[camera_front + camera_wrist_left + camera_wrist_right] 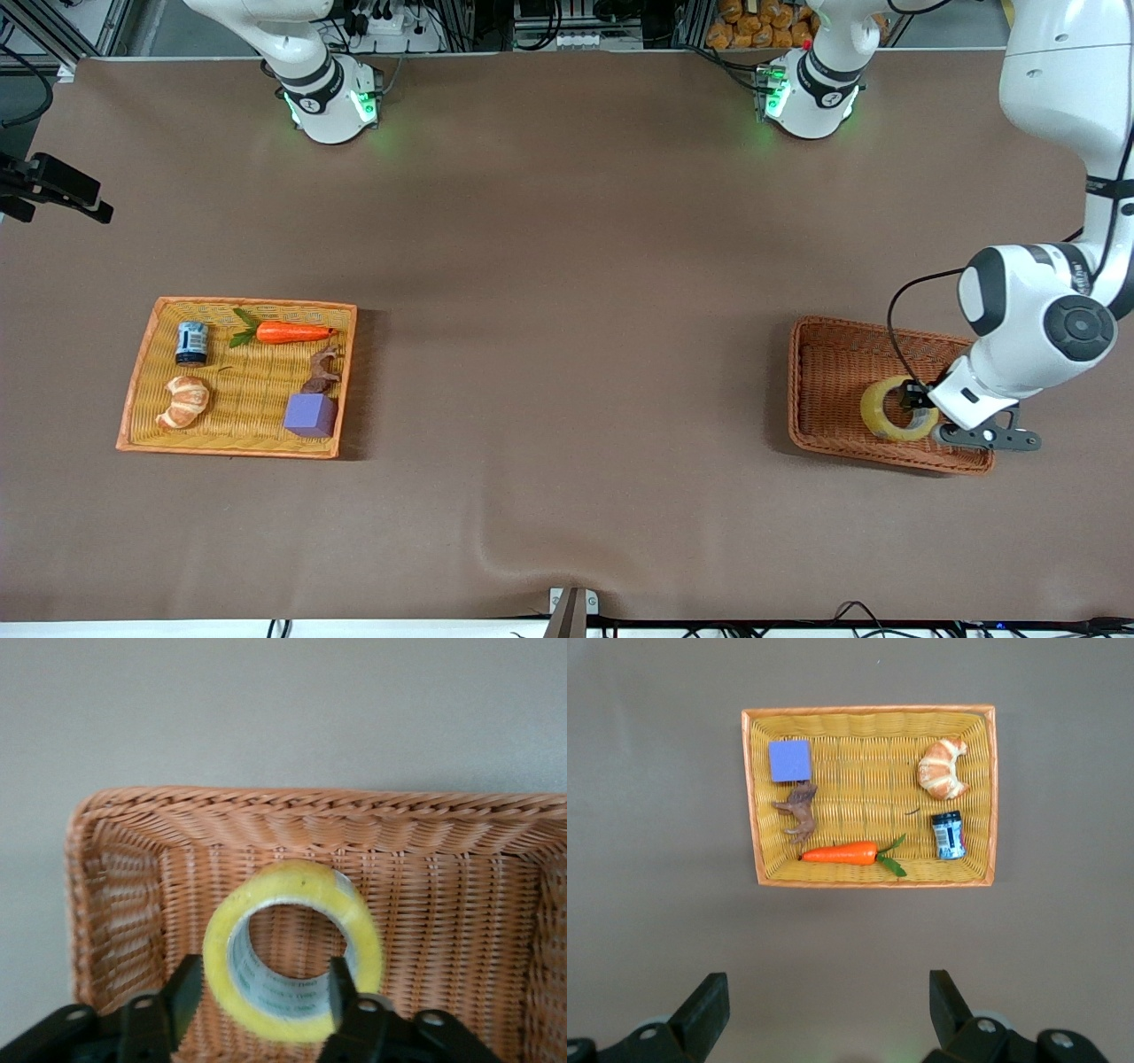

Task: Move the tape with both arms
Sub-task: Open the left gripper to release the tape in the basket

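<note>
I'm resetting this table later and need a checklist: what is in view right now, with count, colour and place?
tape: one, translucent yellow, flat in the brown basket
brown basket: one, reddish-brown wicker, toward the left arm's end
yellow basket: one, yellow wicker with orange rim, toward the right arm's end
carrot: one, orange with green leaves, in the yellow basket
jar: one, dark blue, same basket
croissant: one, golden, same basket
toy animal: one, brown, same basket
cube: one, purple, same basket
left gripper: black, opening, both fingers above the tape
right gripper: black, open, high above the table
</note>
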### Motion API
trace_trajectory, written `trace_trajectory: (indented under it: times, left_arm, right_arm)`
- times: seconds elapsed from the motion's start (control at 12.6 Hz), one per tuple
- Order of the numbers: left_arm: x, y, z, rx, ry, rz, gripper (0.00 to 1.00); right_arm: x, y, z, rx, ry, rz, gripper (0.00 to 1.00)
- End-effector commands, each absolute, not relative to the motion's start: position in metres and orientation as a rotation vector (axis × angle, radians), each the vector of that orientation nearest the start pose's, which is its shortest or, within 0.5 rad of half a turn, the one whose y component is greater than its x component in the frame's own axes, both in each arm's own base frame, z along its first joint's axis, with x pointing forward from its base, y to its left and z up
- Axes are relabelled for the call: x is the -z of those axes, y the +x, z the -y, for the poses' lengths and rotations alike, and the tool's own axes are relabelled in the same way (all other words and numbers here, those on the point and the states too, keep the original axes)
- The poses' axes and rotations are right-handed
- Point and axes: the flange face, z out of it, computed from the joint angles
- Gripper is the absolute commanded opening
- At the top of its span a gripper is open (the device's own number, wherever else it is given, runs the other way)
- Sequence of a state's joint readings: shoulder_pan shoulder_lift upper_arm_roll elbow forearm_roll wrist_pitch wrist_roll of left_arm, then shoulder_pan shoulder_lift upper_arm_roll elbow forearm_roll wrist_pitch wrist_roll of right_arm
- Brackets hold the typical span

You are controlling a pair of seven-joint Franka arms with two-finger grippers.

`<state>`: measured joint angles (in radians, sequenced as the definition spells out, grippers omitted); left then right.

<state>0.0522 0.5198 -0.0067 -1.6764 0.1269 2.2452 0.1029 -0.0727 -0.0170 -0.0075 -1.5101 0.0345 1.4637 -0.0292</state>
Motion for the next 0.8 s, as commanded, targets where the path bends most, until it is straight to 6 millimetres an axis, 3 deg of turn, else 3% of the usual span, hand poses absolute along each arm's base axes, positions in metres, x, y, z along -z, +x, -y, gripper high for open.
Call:
trace_trajectory:
  times: [0.0,0.16,0.4,0.56,0.72]
  left_arm:
    - [-0.377,0.692,-0.018,-0.072,-3.054,-0.191,1.00]
    - [-0.426,0.684,-0.019,-0.155,-3.110,-0.140,1.00]
    - [-0.517,0.657,-0.017,-0.034,-3.106,-0.106,1.00]
    - [-0.558,0.633,-0.018,-0.038,-3.108,-0.073,1.00]
    - [-0.587,0.611,-0.019,-0.063,-3.127,-0.029,1.00]
  right_arm:
    - [-0.652,0.539,0.042,-0.025,-3.101,-0.095,1.00]
    - [-0.651,0.539,0.042,-0.025,-3.101,-0.095,1.00]
    - [-0.646,0.542,0.042,-0.037,-3.100,-0.096,1.00]
    - [-0.647,0.542,0.042,-0.035,-3.102,-0.096,1.00]
    - [-0.650,0.541,0.048,-0.018,-3.104,-0.112,1.00]
